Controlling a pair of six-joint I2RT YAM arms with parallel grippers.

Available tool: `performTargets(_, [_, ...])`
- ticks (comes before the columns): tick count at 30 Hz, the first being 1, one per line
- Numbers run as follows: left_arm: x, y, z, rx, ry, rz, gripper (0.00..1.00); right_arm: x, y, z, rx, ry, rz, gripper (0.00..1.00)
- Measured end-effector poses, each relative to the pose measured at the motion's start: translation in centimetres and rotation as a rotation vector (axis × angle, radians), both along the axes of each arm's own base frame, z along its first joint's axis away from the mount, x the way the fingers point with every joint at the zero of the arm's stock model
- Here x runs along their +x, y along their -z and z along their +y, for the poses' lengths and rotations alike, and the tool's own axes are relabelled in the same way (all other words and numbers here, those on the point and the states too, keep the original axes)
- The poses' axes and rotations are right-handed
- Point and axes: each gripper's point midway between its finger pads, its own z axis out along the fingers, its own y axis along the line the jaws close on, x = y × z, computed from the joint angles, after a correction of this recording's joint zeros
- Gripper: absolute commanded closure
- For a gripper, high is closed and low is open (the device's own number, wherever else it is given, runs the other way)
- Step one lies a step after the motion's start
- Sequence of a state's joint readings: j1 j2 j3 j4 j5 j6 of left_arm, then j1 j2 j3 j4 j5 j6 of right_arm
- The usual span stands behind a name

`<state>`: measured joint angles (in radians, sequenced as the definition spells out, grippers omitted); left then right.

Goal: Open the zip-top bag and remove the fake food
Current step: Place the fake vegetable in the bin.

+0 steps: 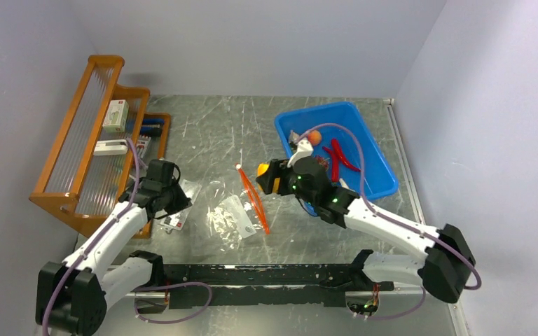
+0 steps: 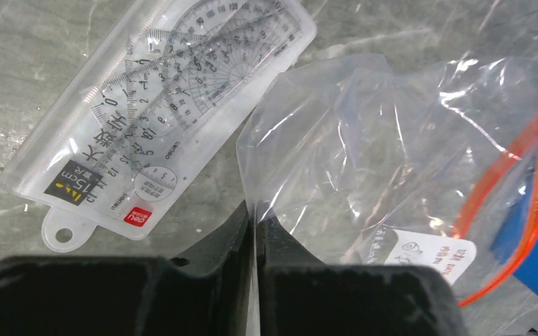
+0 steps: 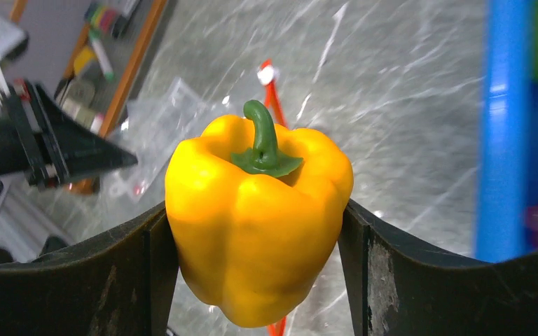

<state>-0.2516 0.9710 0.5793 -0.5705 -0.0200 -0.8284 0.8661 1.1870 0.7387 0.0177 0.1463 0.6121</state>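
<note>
A clear zip-top bag (image 1: 232, 217) lies flat near the middle of the table (image 1: 210, 133), a little toward the near edge. Its orange-red zip strip (image 1: 256, 199) is on the side facing the blue bin (image 1: 371, 164).

The left gripper (image 2: 256, 222) is at the bag's opposite, left side. Its black fingers are almost pressed together, with only a thin slit between them, and a corner of the crinkled plastic runs into that slit. A clear case of rulers and a protractor (image 2: 161, 105) lies on the table just beside that corner. A wooden rack (image 1: 77, 140) stands along the left edge.

The right gripper (image 3: 252, 210) is clamped on an orange-yellow bell pepper (image 3: 252, 238) with its green stem up. It is clear of the bag, over the table between the zip strip and the bin's near left corner.

More fake food lies in the bin at the far right: red chillies (image 1: 343, 157) and a peach (image 1: 315, 134).
</note>
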Motion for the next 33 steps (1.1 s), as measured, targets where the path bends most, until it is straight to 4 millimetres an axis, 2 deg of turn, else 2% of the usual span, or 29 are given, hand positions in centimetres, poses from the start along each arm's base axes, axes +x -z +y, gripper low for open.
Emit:
performTargets(1, [-0.1, 0.3, 0.0, 0.008, 0.01, 0.016, 0.7, 0.5, -0.8, -0.9, 0.007, 0.037, -0.019, 0.51])
performTargets(3, [-0.1, 0.7, 0.0, 0.021, 0.032, 0.041, 0.43, 1.2, -1.8, -2.6, 0.003, 0.094, -0.043, 0.51])
performTargets(5, [-0.2, 0.5, -0.1, 0.023, 0.052, 0.036, 0.2, 1.6, -2.5, -4.4, -0.013, 0.143, -0.063, 0.51])
performTargets(7, [-0.1, -0.4, -0.2, 0.014, 0.063, -0.006, 0.08, 1.7, -2.9, -5.7, -0.031, 0.178, -0.079, 0.5])
performTargets(14, [0.7, -6.1, -0.3, -0.009, 0.07, -0.179, 0.01, 2.4, -4.9, -9.6, -0.123, 0.307, -0.14, 0.47])
performTargets(19, [1.6, -9.9, 0.8, 0.042, 0.043, -0.273, 0.01, 2.6, -4.7, -12.3, -0.205, 0.396, -0.16, 0.47])
performTargets(23, [1.6, -11.0, 2.2, 0.106, 0.014, -0.317, 0.01, 3.3, -3.7, -14.9, -0.297, 0.471, -0.147, 0.46])
performTargets(27, [1.7, -11.1, 3.1, 0.168, 0.019, -0.323, 0.0, 4.6, -2.3, -18.4, -0.366, 0.559, -0.098, 0.45])
performTargets(33, [1.7, -11.6, 3.7, 0.22, 0.044, -0.347, 0.02, 6.9, 0.0, -23.9, -0.317, 0.646, 0.044, 0.43])
